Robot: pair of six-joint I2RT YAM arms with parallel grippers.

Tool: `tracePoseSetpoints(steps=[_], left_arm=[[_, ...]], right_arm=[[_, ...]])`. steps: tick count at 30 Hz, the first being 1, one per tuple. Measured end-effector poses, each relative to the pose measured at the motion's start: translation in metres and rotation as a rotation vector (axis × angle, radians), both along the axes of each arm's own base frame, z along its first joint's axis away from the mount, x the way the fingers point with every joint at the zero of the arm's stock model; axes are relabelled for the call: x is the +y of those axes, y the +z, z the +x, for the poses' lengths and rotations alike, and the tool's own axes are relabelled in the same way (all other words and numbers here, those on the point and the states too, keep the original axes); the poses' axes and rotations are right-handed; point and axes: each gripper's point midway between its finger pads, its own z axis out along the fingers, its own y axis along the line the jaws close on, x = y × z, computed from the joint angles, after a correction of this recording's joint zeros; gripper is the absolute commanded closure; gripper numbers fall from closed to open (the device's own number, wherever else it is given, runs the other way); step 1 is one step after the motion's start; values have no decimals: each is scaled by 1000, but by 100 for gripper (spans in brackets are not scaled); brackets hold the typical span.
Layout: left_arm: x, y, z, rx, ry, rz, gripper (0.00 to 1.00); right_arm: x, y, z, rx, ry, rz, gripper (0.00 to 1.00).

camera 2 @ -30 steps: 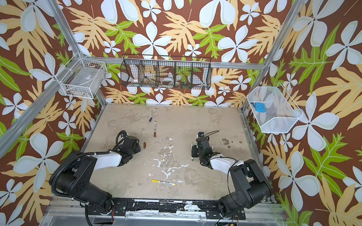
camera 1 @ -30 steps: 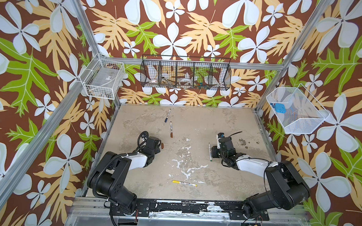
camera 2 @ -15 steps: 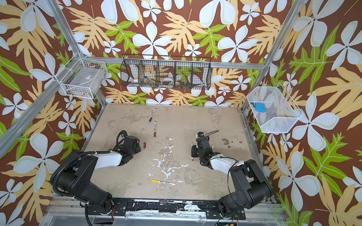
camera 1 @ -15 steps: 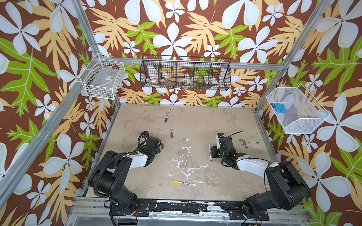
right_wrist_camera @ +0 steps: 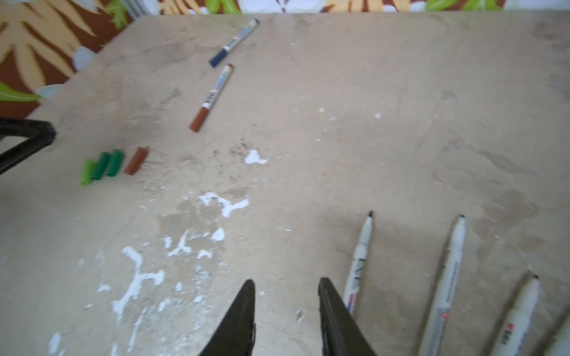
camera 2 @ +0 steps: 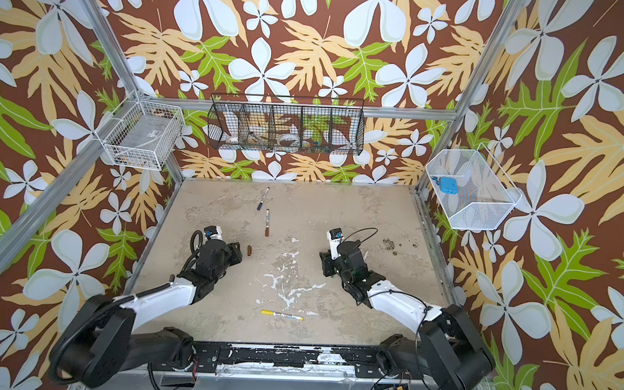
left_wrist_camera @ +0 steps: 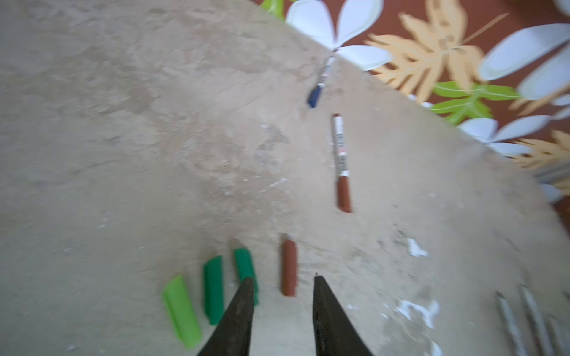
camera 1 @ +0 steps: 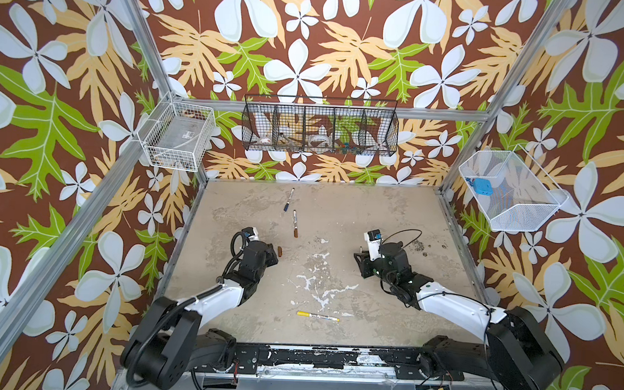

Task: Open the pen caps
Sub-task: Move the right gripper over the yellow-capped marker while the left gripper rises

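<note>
The left end effector (left_wrist_camera: 283,278) stands narrowly parted and empty. Its dark tapered fingers (left_wrist_camera: 240,308) point at four stubby plastic caps lying side by side on the counter (camera 1: 374,212): a brown cap (left_wrist_camera: 289,268), two dark green caps (left_wrist_camera: 213,288) and a light green cap (left_wrist_camera: 182,311). Farther off lie a brown-capped marker (left_wrist_camera: 340,160) and a blue-capped marker (left_wrist_camera: 320,81), and a yellow-capped marker (camera 1: 317,315) lies near the front. The right end effector (right_wrist_camera: 285,281), also narrowly parted, grips nothing beside four uncapped white markers (right_wrist_camera: 444,286) with black tips. The black barrel print is too blurred to read. The counter is mottled beige with flaky white patches.
</note>
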Motion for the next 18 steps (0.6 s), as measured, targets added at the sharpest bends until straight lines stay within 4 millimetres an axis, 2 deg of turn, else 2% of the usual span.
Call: tracePoseSetpoints(steps=[3, 6, 10, 14, 18], left_arm=[[-29, 35, -16, -124, -134, -45, 55], [-54, 57, -32, -190, -257, -91, 53], [-70, 76, -41, -174, -328, -166, 53], [-91, 78, -58, -81, -432, -211, 53], [-103, 87, -78, -3, -508, -225, 52]], right_arm=[[15, 20, -16, -59, 87, 38, 43], [30, 39, -29, -102, 172, 60, 40], [53, 60, -52, -100, 284, 68, 35], [77, 53, -86, -27, 406, 14, 34], [97, 26, -127, 72, 523, -99, 34]])
